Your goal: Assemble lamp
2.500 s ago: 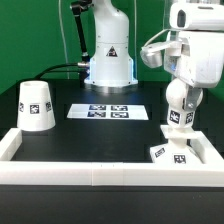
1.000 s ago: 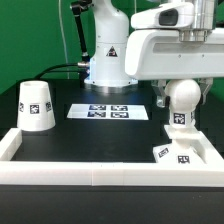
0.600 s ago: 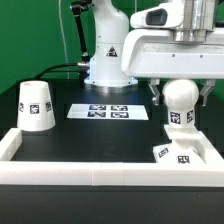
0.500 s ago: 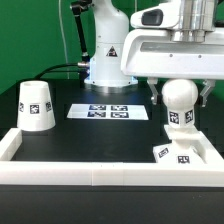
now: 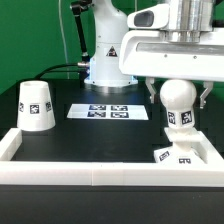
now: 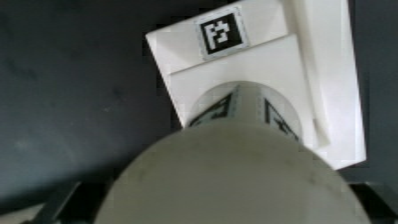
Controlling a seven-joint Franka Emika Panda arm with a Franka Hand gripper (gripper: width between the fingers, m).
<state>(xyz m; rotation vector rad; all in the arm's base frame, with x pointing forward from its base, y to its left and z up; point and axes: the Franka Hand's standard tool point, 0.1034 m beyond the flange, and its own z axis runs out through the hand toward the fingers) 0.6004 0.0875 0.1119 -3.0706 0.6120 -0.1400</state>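
Observation:
My gripper (image 5: pixel 178 93) is shut on the round white bulb (image 5: pixel 177 100) and holds it upright, one finger on each side of its globe. The bulb's tagged stem rests on the small square base (image 5: pixel 175 155), which lies in the front corner of the work area on the exterior view's right. In the wrist view the bulb (image 6: pixel 222 170) fills the foreground between my gripper's (image 6: pixel 217 205) fingers, with the tagged base (image 6: pixel 228 45) beyond its stem. The tapered shade (image 5: pixel 37 105) stands mouth down at the exterior view's left.
The marker board (image 5: pixel 108 111) lies flat at the back middle of the black table. A low white wall (image 5: pixel 90 172) frames the front and sides of the work area. The robot's pedestal (image 5: pixel 108 60) stands behind the marker board.
The wrist has turned above the bulb, keeping it upright. In the last second bulb and gripper have shifted slightly toward the exterior view's left.

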